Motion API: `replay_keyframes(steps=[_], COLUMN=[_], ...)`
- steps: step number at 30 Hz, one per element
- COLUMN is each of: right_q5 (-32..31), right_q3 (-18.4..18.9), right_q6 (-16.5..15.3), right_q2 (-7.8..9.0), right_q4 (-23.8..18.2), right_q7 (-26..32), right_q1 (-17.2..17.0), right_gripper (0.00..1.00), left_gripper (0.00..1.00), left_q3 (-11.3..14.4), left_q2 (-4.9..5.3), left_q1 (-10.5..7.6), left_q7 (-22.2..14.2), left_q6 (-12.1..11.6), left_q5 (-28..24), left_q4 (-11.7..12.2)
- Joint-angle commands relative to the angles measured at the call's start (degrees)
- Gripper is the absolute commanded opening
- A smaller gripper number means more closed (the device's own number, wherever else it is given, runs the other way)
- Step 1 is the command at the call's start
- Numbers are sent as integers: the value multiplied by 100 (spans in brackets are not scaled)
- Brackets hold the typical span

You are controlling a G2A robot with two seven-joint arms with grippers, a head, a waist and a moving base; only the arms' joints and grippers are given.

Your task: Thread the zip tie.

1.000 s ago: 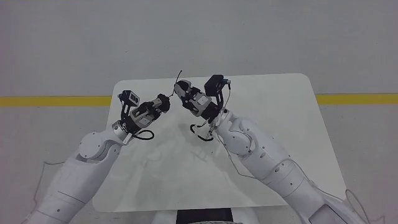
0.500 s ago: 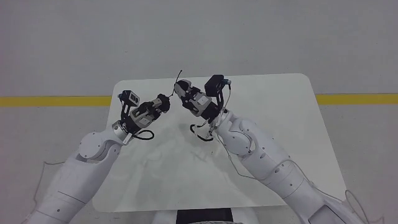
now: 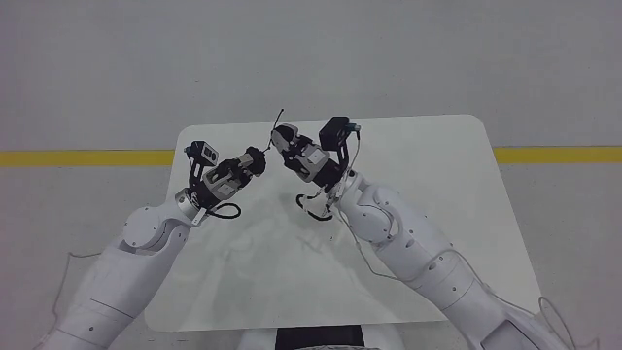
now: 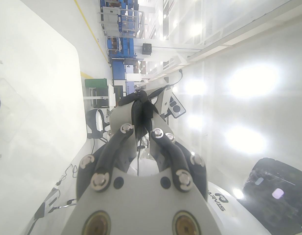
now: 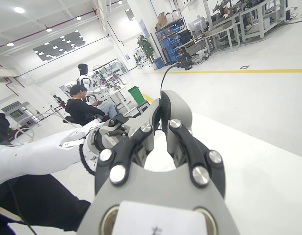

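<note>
While both arms are held above the white table (image 3: 457, 156), the zip tie (image 5: 162, 84), a thin black strand, rises from between the pressed-together fingers of the right gripper (image 5: 161, 101) and curves at its tip. Just beside it, the left gripper (image 4: 141, 106) is likewise clamped on a dark length of the tie. A yellow floor line (image 3: 97, 157) crosses the pale workshop floor, and blue shelving (image 5: 169, 36) stands beyond.
</note>
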Motion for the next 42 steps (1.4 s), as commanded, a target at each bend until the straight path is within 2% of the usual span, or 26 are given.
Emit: replay_keyframes(steps=[1,28,42], right_q5=[7,-32,-86], right_q3=[-12,32,105], right_q6=[0,0,0], right_q2=[-8,-44,-25], right_q4=[18,92,-10], right_q7=[-4,17,42], right_q1=[11,29,-36], right_gripper=[0,0,0], left_gripper=[0,0,0], left_q3=[0,0,0], left_q2=[0,0,0], left_q1=[0,0,0], left_q7=[0,0,0], left_q6=[0,0,0], left_q5=[0,0,0], left_q4=[0,0,0])
